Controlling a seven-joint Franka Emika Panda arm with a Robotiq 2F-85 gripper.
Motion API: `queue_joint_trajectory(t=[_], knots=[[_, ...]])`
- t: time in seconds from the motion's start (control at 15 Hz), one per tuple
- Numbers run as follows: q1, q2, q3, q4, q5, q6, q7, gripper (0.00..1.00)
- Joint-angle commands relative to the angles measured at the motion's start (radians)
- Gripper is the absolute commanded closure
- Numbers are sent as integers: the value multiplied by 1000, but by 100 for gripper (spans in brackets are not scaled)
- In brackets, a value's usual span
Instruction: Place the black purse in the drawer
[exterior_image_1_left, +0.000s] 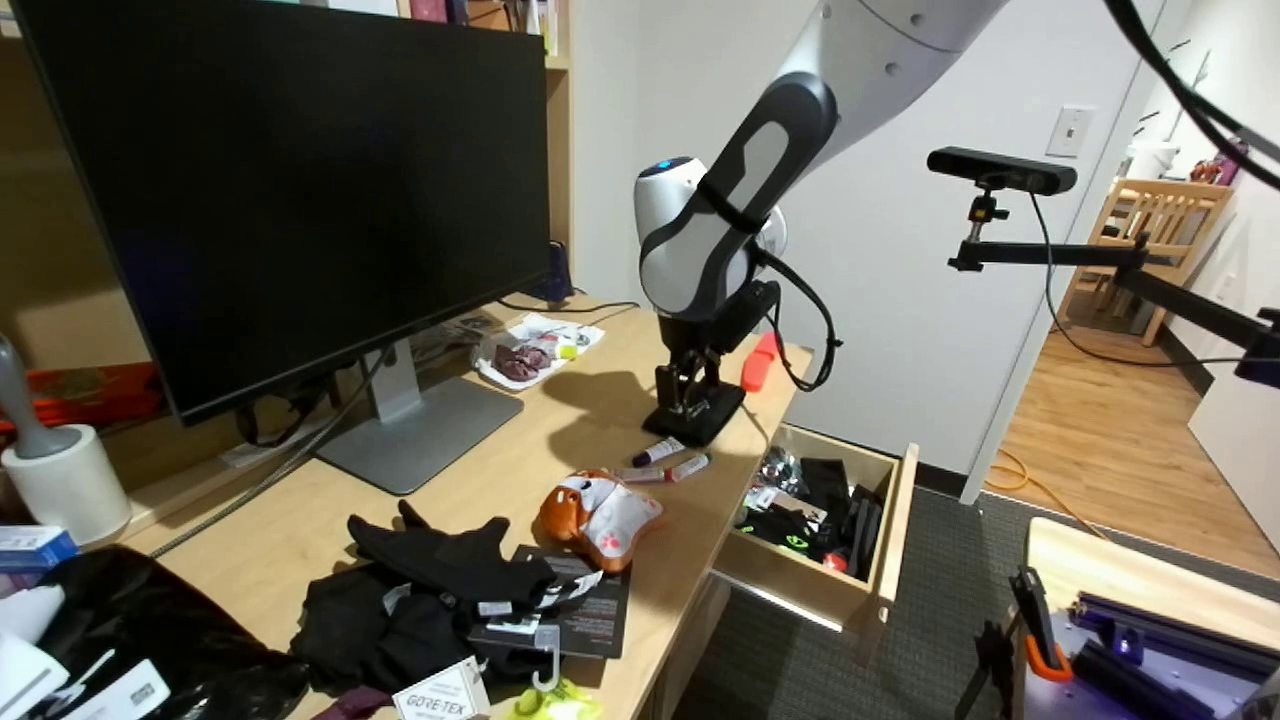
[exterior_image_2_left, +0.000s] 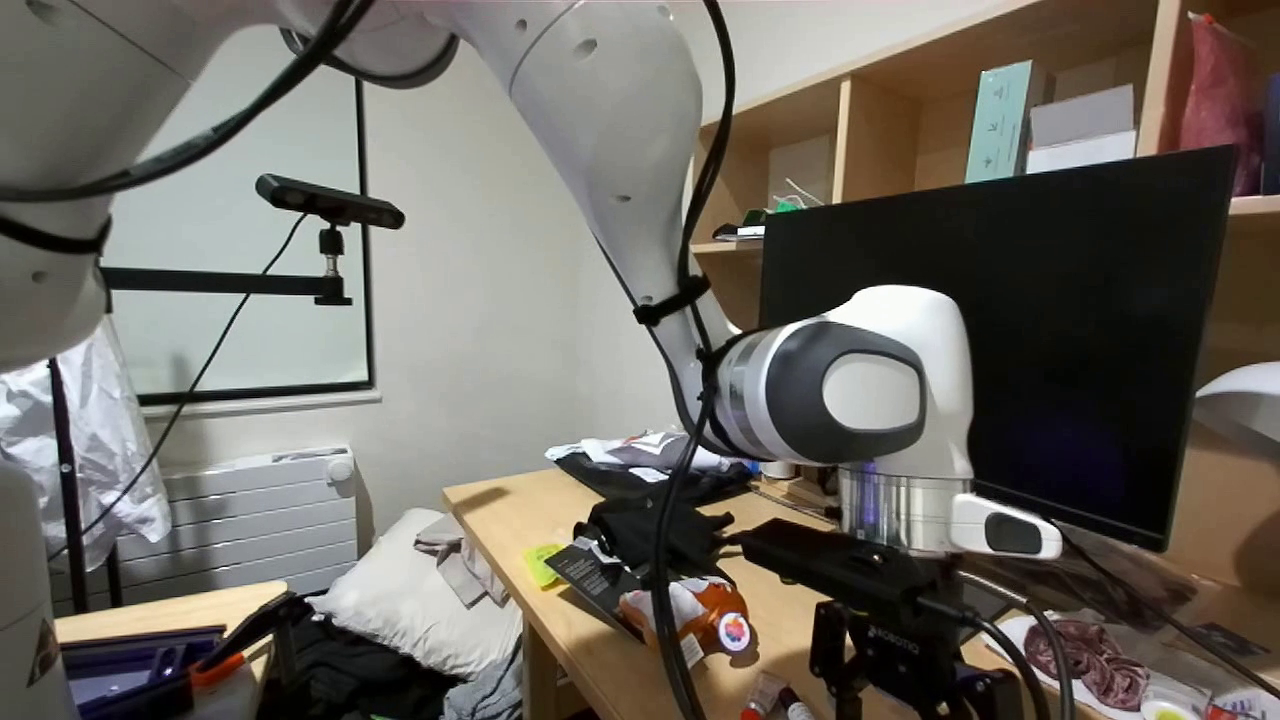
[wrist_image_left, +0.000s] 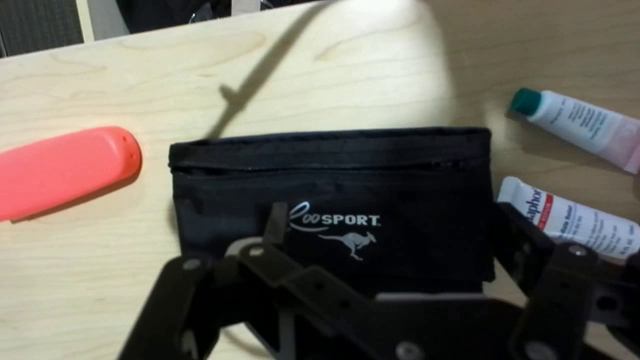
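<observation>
- one room: white walls (exterior_image_2_left: 470, 250), dark grey carpet (exterior_image_1_left: 940, 590), a doorway onto pale wooden flooring (exterior_image_1_left: 1120, 400).
- one long pale wooden desk (exterior_image_1_left: 520, 460), cluttered, with pale wooden shelving (exterior_image_2_left: 1162, 70) behind it.
- one white-and-grey jointed robot arm (exterior_image_2_left: 620, 150), reaching down over the desk.
- one wide black flat-screen monitor (exterior_image_1_left: 320, 200) on one flat grey stand (exterior_image_1_left: 430, 440).
- one pale wooden box-shaped drawer (exterior_image_1_left: 790, 580), pulled out below the desk's edge and holding mostly dark odds and ends, too jumbled to count.
- one heap of black tagged cloth (exterior_image_1_left: 390, 610); how many pieces, i cannot tell.
- one black two-fingered gripper (wrist_image_left: 395, 225), released: its fingers (wrist_image_left: 276, 225) stand wide apart over one flat black rectangular fabric purse (wrist_image_left: 335, 185); whether they touch it, i cannot tell.
- that purse lies on the desk near its edge, zip and white kangaroo print facing up.
- one orange-and-white plump animal-shaped item (exterior_image_1_left: 620, 510), near the heap.
- one smooth coral-red round-ended case (wrist_image_left: 65, 167), beside the purse.
- two small squeeze tubes in the wrist view, on the purse's other side: one white-and-pink tube with a green cap (wrist_image_left: 575, 120), one white tube with a red band (wrist_image_left: 590, 227).
</observation>
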Motion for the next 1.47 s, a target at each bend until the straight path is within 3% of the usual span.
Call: queue_joint_trajectory(t=[0.0,0.73,0.8,0.93,1.4], knots=[[6,59,-5,79,66,-87,30,0],[-3,155,6,187,88,-194,2,0],[-5,158,9,194,91,-206,-2,25],[-7,160,11,202,94,-219,-4,33],[-11,156,14,202,111,-235,-9,79]])
